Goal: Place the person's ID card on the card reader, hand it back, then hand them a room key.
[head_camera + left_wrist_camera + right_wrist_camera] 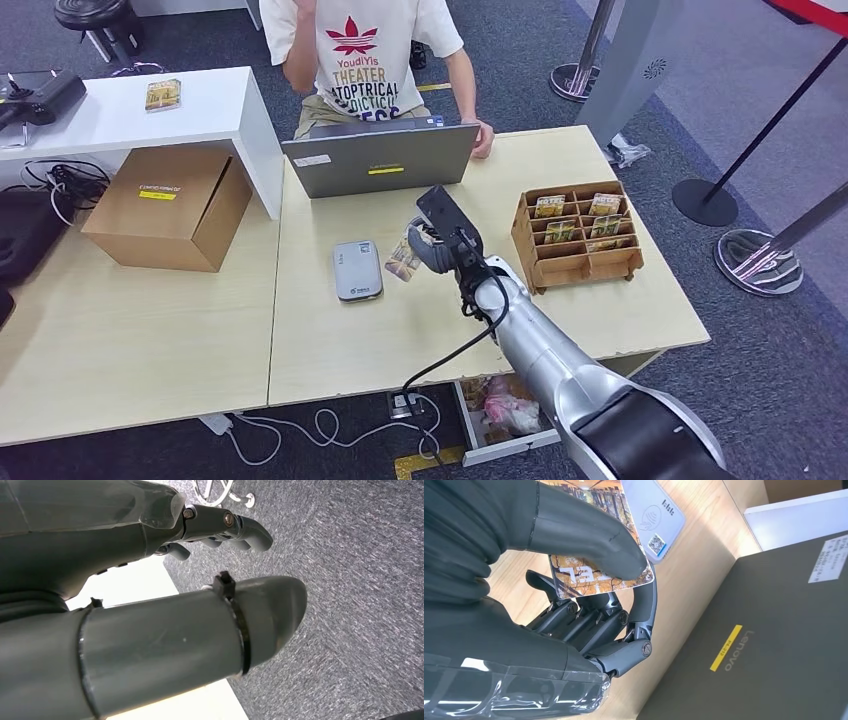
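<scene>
1. Head view, far left: a black device lay on the white raised shelf, partly cut by the picture edge, and a small card lay on the same shelf. A brown cardboard box stood on the wooden table under the shelf corner.
2. Near the middle, the grey card reader lay flat on the table in front of the grey laptop. The laptop showed its closed-looking back, so its screen was hidden.
3. Just right of the reader, the right hand held a hotel key card above the table. In the right wrist view the thumb pressed the card against the dark fingers, and the thumb covered much of the card's print. I could not tell if the card edge touched the reader.
4. Behind the laptop sat a person, whose head was cut off by the top edge; one hand rested on the table.
5. Further right stood a wooden rack with several key cards in its compartments; their print was too small to read.
6. In the left wrist view the left hand hung over grey carpet, fingers curled loosely and apart, holding nothing.
</scene>
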Controlling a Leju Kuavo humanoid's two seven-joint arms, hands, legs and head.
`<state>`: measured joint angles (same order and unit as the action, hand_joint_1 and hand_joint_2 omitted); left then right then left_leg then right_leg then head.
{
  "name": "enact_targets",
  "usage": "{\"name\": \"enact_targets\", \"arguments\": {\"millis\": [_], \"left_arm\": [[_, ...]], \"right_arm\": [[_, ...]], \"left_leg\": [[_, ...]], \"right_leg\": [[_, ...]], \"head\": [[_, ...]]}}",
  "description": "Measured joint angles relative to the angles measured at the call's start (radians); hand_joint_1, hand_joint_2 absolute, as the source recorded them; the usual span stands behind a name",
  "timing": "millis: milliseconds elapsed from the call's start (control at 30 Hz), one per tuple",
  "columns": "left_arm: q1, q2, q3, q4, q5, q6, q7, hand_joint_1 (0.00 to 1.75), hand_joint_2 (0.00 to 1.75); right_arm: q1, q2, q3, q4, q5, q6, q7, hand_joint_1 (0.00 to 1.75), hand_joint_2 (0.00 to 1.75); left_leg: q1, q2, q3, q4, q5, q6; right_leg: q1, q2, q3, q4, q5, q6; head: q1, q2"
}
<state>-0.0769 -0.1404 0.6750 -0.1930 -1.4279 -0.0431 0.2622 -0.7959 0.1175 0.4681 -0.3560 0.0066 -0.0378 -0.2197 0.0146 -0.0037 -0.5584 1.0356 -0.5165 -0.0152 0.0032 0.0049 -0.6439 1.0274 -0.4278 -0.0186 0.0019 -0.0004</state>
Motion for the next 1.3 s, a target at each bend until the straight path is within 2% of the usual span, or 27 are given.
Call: {"name": "enact_targets", "arguments": {"millis": [300, 467, 1000, 1300], "left_arm": [[0.000, 0.001, 0.000, 0.000, -0.006, -0.003, -0.001, 0.00, 0.00], [-0.001, 0.001, -0.001, 0.000, -0.015, -0.013, -0.004, 0.00, 0.00], [-0.009, 0.001, -0.009, 0.000, -0.035, -0.030, -0.004, 0.00, 0.00], [-0.013, 0.001, -0.009, 0.000, -0.034, -0.030, 0.002, 0.00, 0.00]], "right_arm": [[-0.028, 0.000, -0.013, -0.023, 0.005, -0.008, -0.032, 1.75, 1.75], [-0.047, 0.000, -0.019, -0.037, 0.035, -0.058, -0.045, 1.75, 1.75], [-0.098, 0.000, -0.013, -0.053, 0.165, -0.181, -0.032, 1.75, 1.75], [-0.115, 0.003, 0.002, -0.064, 0.228, -0.205, -0.021, 1.75, 1.75]], "left_leg": [[0.000, 0.000, 0.000, 0.000, 0.000, 0.000], [0.000, 0.000, 0.000, 0.000, 0.000, 0.000], [0.000, 0.000, 0.000, 0.000, 0.000, 0.000], [0.000, 0.000, 0.000, 0.000, 0.000, 0.000]], "right_leg": [[0.000, 0.000, 0.000, 0.000, 0.000, 0.000], [0.000, 0.000, 0.000, 0.000, 0.000, 0.000], [0.000, 0.000, 0.000, 0.000, 0.000, 0.000], [0.000, 0.000, 0.000, 0.000, 0.000, 0.000]], "head": [[0.000, 0.000], [0.000, 0.000], [0.000, 0.000], [0.000, 0.000]]}}
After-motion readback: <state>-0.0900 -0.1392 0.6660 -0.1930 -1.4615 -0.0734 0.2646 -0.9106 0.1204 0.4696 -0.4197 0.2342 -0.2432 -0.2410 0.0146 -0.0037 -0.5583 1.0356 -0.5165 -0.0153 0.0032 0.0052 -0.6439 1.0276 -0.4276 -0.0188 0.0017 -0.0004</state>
